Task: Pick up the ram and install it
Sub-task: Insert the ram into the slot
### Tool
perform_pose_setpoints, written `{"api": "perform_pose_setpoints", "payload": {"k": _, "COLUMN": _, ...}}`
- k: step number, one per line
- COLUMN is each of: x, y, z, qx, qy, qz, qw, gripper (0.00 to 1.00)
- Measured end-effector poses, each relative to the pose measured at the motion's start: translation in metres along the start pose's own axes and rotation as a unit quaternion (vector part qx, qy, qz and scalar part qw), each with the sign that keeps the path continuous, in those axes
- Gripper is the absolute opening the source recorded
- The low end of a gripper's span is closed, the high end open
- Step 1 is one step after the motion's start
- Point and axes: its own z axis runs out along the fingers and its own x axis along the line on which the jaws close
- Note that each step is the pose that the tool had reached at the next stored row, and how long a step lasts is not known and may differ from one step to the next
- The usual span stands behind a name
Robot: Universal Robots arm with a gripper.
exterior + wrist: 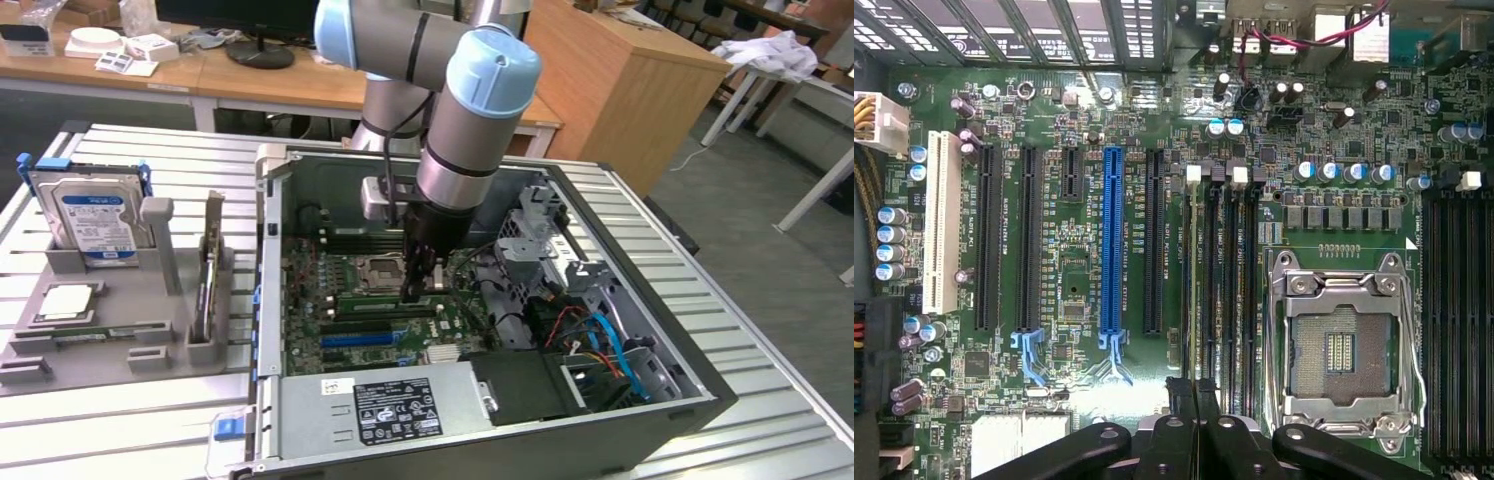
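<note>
Standing upright along black memory slots (1230,290) beside processor socket (1340,355): green ram (1194,270). Claw (1194,385) narrow, fingers together at one end of ram; cannot tell whether gripping. Open computer case (300,420) on table (127,420).

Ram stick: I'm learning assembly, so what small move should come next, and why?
Perhaps a gentle downward press: the ram stands edge-on along the memory slots, with the closed tool at one end. I cannot tell whether it is seated.
</note>
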Motion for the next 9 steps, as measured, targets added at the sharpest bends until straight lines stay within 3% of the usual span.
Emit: {"api": "perform_pose_setpoints", "payload": {"k": 9, "x": 0.0001, "y": -0.0001, "z": 0.0027, "qx": 0.0, "qy": 0.0001, "qz": 0.0, "qw": 1.0, "gripper": 0.11}}
